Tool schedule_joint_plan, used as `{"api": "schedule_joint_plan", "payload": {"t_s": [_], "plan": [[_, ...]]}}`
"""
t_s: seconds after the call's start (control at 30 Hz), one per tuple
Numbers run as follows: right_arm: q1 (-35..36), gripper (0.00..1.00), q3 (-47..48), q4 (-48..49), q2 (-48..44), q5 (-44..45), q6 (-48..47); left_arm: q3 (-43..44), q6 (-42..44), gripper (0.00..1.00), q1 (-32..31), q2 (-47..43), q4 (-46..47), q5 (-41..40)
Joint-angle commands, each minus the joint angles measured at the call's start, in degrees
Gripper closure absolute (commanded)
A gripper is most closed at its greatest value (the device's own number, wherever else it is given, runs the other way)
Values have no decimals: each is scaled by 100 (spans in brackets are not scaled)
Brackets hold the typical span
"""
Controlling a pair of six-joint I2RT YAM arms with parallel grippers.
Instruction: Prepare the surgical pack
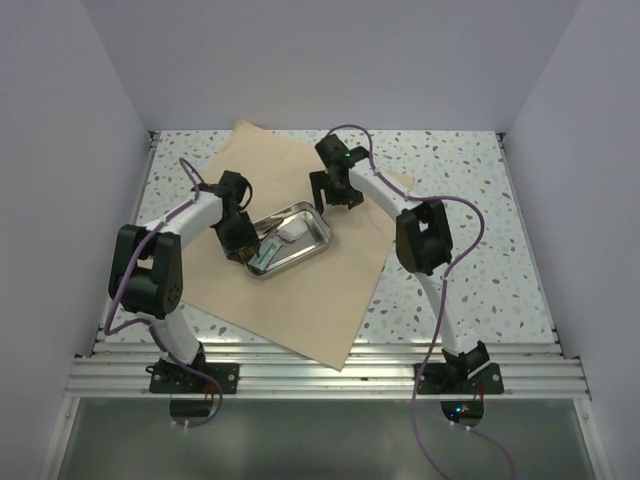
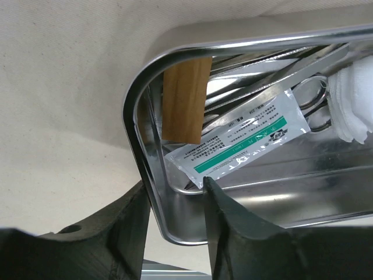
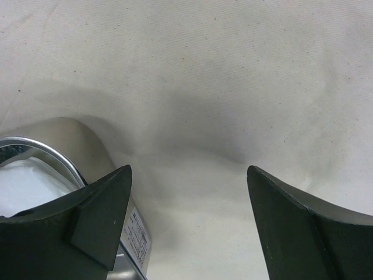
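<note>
The shiny steel tray [image 1: 322,232] sits on the tan wrap sheet [image 1: 300,310], which lies flat and unfolded. In the left wrist view the tray's rim [image 2: 131,116] holds a white packet with a green stripe [image 2: 245,137], steel scissors [image 2: 312,99], white gauze [image 2: 352,102] and a wooden stick [image 2: 185,99]. My left gripper [image 1: 243,243] is at the tray's left end. Its jaws [image 2: 175,185] straddle the tray's wall, one finger outside and one inside. My right gripper [image 1: 335,195] hovers open and empty [image 3: 189,175] over the sheet just beyond the tray's far corner [image 3: 52,153].
The speckled tabletop [image 1: 470,200] shows around the sheet. White walls stand at the left, back and right. An aluminium rail [image 1: 320,375] runs along the near edge by the arm bases.
</note>
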Motion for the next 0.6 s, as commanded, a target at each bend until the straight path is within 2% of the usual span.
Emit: {"api": "schedule_joint_plan", "payload": {"t_s": [0.0, 0.17, 0.23, 0.33, 0.37, 0.5, 0.53, 0.57], "plan": [[-184, 16, 218, -222, -238, 83, -13, -43, 57, 50, -67, -490, 203, -19], [-500, 9, 219, -573, -773, 444, -162, 9, 250, 43, -67, -823, -34, -151], [-509, 9, -114, -618, -1255, 471, -259, -8, 330, 42, -59, -1034, -113, -178], [-492, 9, -1193, -469, -1959, 374, -250, -96, 462, 40, -67, -1289, -157, -239], [-492, 9, -1823, -373, -2501, 182, -250, -157, 497, 40, -67, -1420, -174, -239], [-474, 11, -3268, -214, -3723, 40, -224, -482, 559, 46, -50, -1580, 70, -397], [-483, 12, -3497, -214, -3911, -4, -207, -579, 576, 51, -50, -1537, 132, -363], [-474, 14, -3821, -249, -4078, -83, -198, -623, 585, 61, -50, -1510, 194, -354]]}}
